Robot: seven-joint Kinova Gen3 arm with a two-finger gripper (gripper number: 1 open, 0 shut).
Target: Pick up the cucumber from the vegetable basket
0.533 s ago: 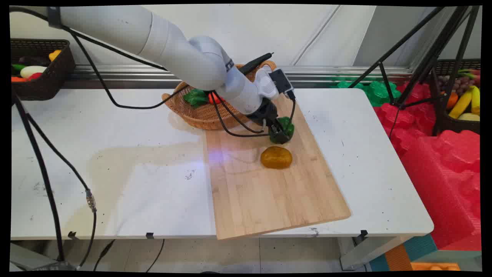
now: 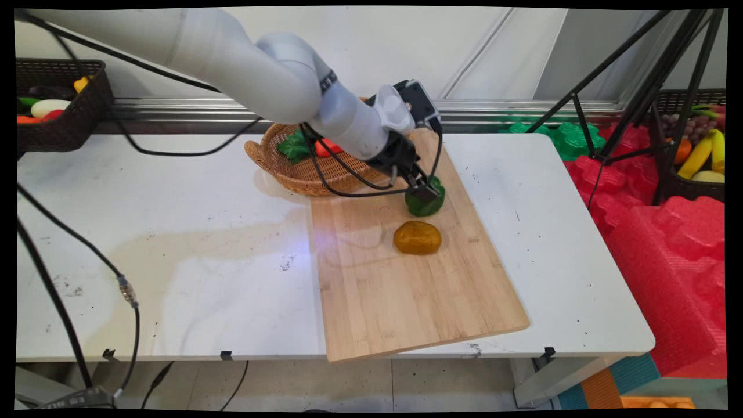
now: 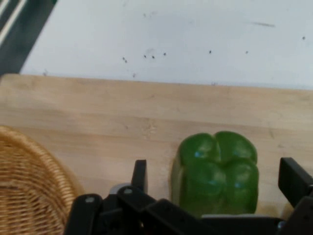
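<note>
A green bell pepper (image 2: 422,205) (image 3: 217,169) lies on the wooden cutting board (image 2: 406,296) (image 3: 98,117), near its far end. My gripper (image 2: 428,191) (image 3: 216,172) hangs just above it, open. One finger (image 3: 140,172) stands on each side of the pepper, each with a gap to it. An amber-yellow vegetable (image 2: 417,237) rests on the board a little nearer the camera. A wicker basket (image 2: 299,168) (image 3: 29,181) sits at the board's far left corner, with a leafy green (image 2: 293,146) and something red (image 2: 325,148) inside.
A dark basket (image 2: 64,119) of toy vegetables stands at the back left. Black cables (image 2: 69,232) hang over the table's left part. Tripod legs (image 2: 638,87), red foam (image 2: 667,244) and a fruit basket (image 2: 699,154) are off the table's right end.
The gripper has risen from low around the green pepper to just above it. The pepper stays on the board. The arm's upper link has swung left.
</note>
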